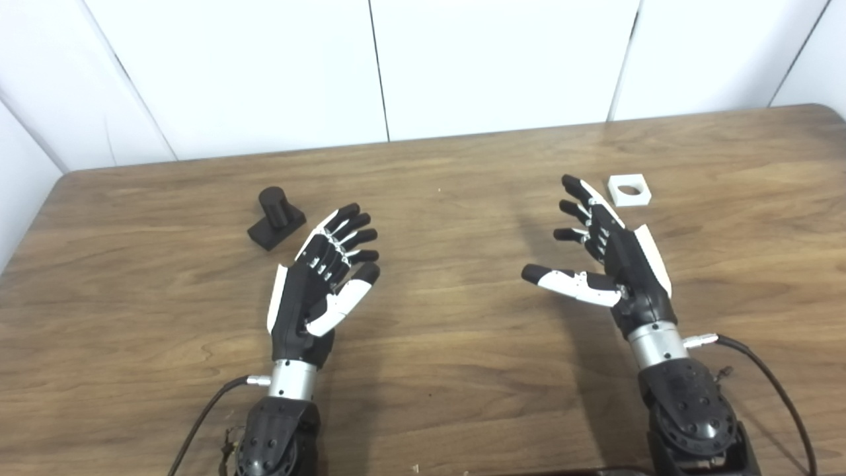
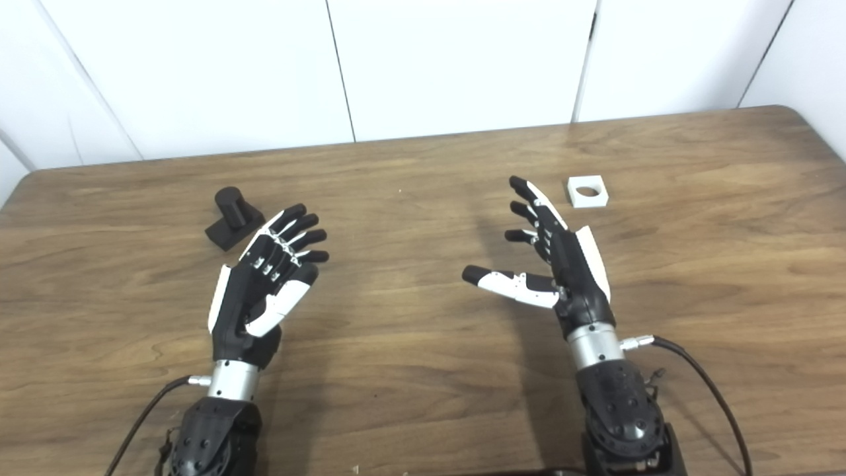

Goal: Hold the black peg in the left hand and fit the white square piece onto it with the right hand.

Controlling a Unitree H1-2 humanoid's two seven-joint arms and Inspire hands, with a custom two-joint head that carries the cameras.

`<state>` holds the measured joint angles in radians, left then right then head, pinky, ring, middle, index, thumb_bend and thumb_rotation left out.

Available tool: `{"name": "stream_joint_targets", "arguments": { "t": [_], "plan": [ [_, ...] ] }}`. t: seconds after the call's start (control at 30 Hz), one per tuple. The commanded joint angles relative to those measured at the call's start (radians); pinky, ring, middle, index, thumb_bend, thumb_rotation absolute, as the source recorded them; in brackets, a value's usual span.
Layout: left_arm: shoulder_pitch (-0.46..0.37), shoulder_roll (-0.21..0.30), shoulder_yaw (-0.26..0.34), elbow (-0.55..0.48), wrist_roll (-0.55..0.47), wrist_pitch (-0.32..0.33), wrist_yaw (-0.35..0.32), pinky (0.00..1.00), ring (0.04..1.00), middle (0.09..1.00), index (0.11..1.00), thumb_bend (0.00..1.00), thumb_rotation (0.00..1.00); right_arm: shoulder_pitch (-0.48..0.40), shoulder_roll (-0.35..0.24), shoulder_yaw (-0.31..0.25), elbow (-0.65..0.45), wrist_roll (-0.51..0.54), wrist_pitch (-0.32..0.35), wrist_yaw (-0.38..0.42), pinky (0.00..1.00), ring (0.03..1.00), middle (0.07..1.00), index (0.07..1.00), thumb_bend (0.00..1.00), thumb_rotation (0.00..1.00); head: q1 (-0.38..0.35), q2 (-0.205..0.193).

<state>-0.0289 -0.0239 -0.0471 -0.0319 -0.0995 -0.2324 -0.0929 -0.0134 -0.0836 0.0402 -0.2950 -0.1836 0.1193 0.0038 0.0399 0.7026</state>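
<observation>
Item 1, nearest: our left hand [image 1: 316, 284], approx 7 o'clock from table centre. Palm faces inward, fingers [image 1: 350, 228] spread and nearly straight, thumb lying alongside; wide open, nothing in it. Hangs over bare wood, cable trailing off the wrist toward the bottom edge.

Item 2: our right hand [image 1: 611, 261], approx 4 o'clock. Fingers [image 1: 576, 210] fanned apart and slightly curled, thumb stuck out toward 9 o'clock; fully open, holds nothing. Cable loops from wrist toward the bottom right corner.

Item 3: black peg [image 1: 275, 217], at 11 o'clock from our left hand, just beyond the fingertips and not touching them. Round post on a flat dark base, resting on the table [image 1: 449, 370]; the post stands upright.

Item 4: white square piece [image 1: 629, 190], at 1 o'clock from our right hand, near the fingertips w/ a small gap. Lies flat, round hole facing up. Well apart from the peg, across the table's width.

Item 5, farthest: white panelled wall [image 1: 502, 66] behind the table's far edge, at 12 o'clock.
</observation>
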Motion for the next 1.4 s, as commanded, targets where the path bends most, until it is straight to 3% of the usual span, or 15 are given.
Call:
{"name": "stream_joint_targets", "arguments": {
  "t": [0.0,0.13,0.3,0.37,0.47,0.7,1.1,1.27,1.37],
  "plan": [
    [-0.018,0.0,-0.001,-0.023,0.004,-0.012,-0.001,0.64,0.756,0.795,0.801,0.8,0.4,-0.021,0.007,-0.002,-0.031,-0.002,-0.046,-0.01,0.74,0.887,0.932,0.893,0.81,0.28,0.006,0.0],
    [-0.014,-0.009,-0.009,-0.019,0.01,-0.018,-0.001,0.61,0.753,0.793,0.804,0.81,0.41,-0.016,0.003,-0.01,-0.029,0.008,-0.049,-0.011,0.72,0.88,0.927,0.887,0.82,0.28,0.079,-0.02],
    [-0.013,-0.036,-0.031,0.011,0.026,-0.045,0.004,0.6,0.756,0.802,0.806,0.78,0.38,-0.006,-0.024,-0.031,-0.008,0.027,-0.098,-0.004,0.7,0.879,0.93,0.892,0.8,0.29,0.255,-0.061],
    [-0.018,-0.054,-0.038,0.034,0.047,-0.06,0.016,0.58,0.753,0.8,0.8,0.78,0.37,-0.004,-0.039,-0.042,0.001,0.035,-0.104,0.002,0.74,0.884,0.936,0.91,0.77,0.27,0.332,-0.089],
    [-0.031,-0.074,-0.048,0.077,0.081,-0.096,0.029,0.57,0.745,0.799,0.799,0.77,0.37,-0.006,-0.057,-0.052,0.008,0.053,-0.107,0.013,0.78,0.896,0.938,0.918,0.73,0.23,0.391,-0.114],
    [-0.051,-0.09,-0.052,0.126,0.118,-0.138,0.048,0.56,0.729,0.79,0.793,0.75,0.34,-0.005,-0.061,-0.054,0.002,0.027,-0.106,-0.008,0.68,0.83,0.913,0.874,0.76,0.24,0.404,-0.127],
    [-0.045,-0.077,-0.046,0.078,0.119,-0.111,0.052,0.54,0.707,0.788,0.787,0.75,0.35,-0.01,-0.06,-0.055,0.001,0.043,-0.097,-0.002,0.64,0.814,0.91,0.854,0.78,0.25,0.395,-0.12],
    [-0.039,-0.076,-0.026,-0.032,0.165,-0.001,0.084,0.55,0.677,0.743,0.738,0.74,0.32,-0.015,-0.062,-0.055,-0.011,0.041,-0.086,0.0,0.6,0.799,0.9,0.85,0.77,0.25,0.392,-0.118],
    [-0.053,-0.058,-0.016,-0.111,0.244,0.111,0.103,0.55,0.645,0.7,0.695,0.68,0.26,-0.019,-0.065,-0.056,-0.011,0.044,-0.087,0.003,0.59,0.789,0.895,0.848,0.76,0.23,0.392,-0.119]
  ]
}}
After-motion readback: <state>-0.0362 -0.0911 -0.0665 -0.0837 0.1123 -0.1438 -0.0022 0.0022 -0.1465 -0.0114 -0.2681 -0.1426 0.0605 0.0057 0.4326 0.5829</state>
